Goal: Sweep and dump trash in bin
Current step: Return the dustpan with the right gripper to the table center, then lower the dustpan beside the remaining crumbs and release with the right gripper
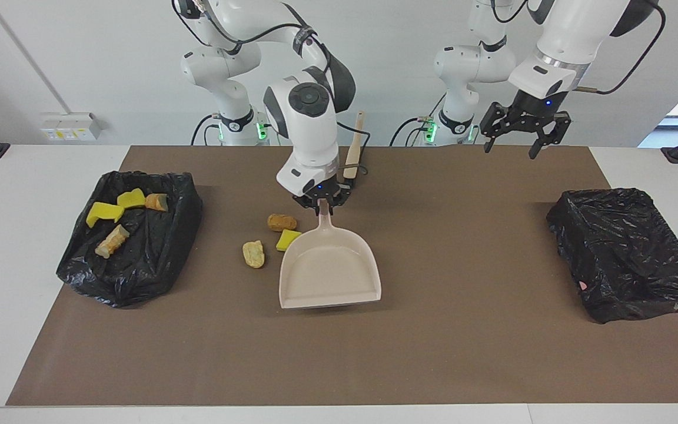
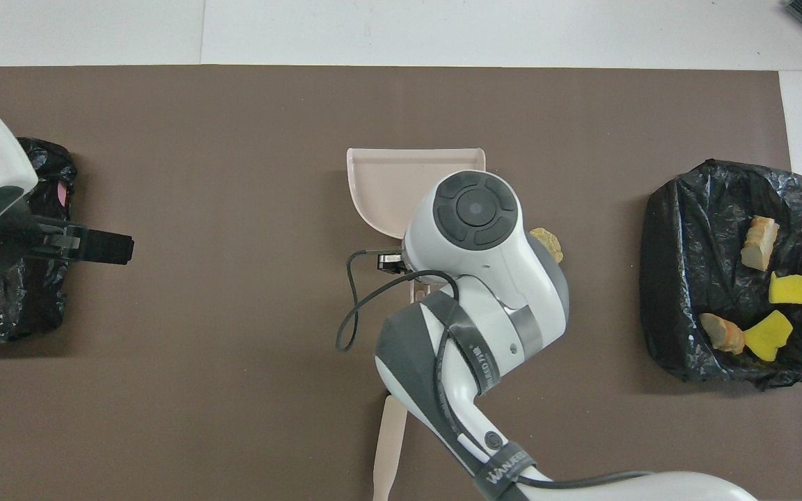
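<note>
My right gripper (image 1: 320, 203) is shut on the handle of the beige dustpan (image 1: 330, 271), which sits low at the middle of the mat, open lip pointing away from the robots. Three pieces of trash lie beside the pan toward the right arm's end: an orange-brown lump (image 1: 282, 222), a yellow scrap (image 1: 287, 238) and a tan lump (image 1: 253, 254). The arm covers most of them in the overhead view, leaving only the tan lump (image 2: 547, 242) showing. The black-bagged bin (image 1: 139, 277) holds several pieces. My left gripper (image 1: 524, 126) hangs open and empty, high over the mat.
The beige brush (image 1: 354, 147) lies near the robots, partly hidden by my right arm; its handle (image 2: 390, 445) shows in the overhead view. A second black bag (image 1: 627, 253) sits at the left arm's end, beside my left gripper (image 2: 105, 245).
</note>
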Robot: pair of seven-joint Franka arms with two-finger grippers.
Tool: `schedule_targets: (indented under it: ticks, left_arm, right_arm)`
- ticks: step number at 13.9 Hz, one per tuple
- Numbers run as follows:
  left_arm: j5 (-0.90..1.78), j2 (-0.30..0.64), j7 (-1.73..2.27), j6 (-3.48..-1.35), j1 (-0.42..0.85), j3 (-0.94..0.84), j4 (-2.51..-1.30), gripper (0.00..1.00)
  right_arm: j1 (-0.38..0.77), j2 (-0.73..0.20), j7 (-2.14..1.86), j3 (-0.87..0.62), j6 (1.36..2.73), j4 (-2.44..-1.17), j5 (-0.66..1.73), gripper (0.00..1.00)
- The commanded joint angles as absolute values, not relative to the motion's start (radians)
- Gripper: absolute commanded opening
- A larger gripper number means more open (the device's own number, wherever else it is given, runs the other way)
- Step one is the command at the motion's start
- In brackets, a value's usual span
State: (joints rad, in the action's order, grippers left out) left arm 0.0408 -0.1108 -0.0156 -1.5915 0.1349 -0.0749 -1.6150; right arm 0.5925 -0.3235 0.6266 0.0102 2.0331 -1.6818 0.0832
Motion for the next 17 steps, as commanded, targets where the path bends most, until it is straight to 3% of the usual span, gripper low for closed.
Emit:
schedule_targets:
  ticks: [1, 7, 11, 12, 13, 14, 17]
  left_arm:
    - [0.012, -0.072, -0.038, -1.511, 0.152, -0.054, -1.534, 1.0]
    - [0.006, -0.011, -0.101, -1.436, 0.155, -0.011, -1.416, 1.0]
    - [-0.006, -0.023, -0.176, -1.457, 0.161, 0.015, -1.424, 1.0]
    - [-0.006, -0.025, -0.178, -1.459, 0.164, 0.021, -1.428, 1.0]
    - [-0.006, -0.026, -0.175, -1.459, 0.164, 0.035, -1.43, 1.0]
    - [-0.006, -0.028, -0.163, -1.459, 0.175, 0.066, -1.431, 1.0]
    - [-0.011, -0.041, -0.161, -1.44, 0.203, 0.123, -1.45, 1.0]
  right_arm:
    - [0.635, -0.409, 0.742, 0.018, 2.121, -1.658, 0.103, 0.0]
    - [0.675, -0.442, 0.643, 0.018, 2.215, -1.678, 0.091, 0.0]
    - [0.677, -0.434, 0.597, 0.018, 2.22, -1.706, 0.089, 0.0]
    - [0.676, -0.433, 0.591, 0.018, 2.218, -1.706, 0.089, 0.14]
    - [0.676, -0.433, 0.577, 0.018, 2.209, -1.706, 0.084, 0.9]
    - [0.676, -0.433, 0.525, 0.02, 2.195, -1.7, 0.074, 1.0]
    - [0.669, -0.417, 0.497, 0.02, 2.146, -1.695, 0.071, 1.0]
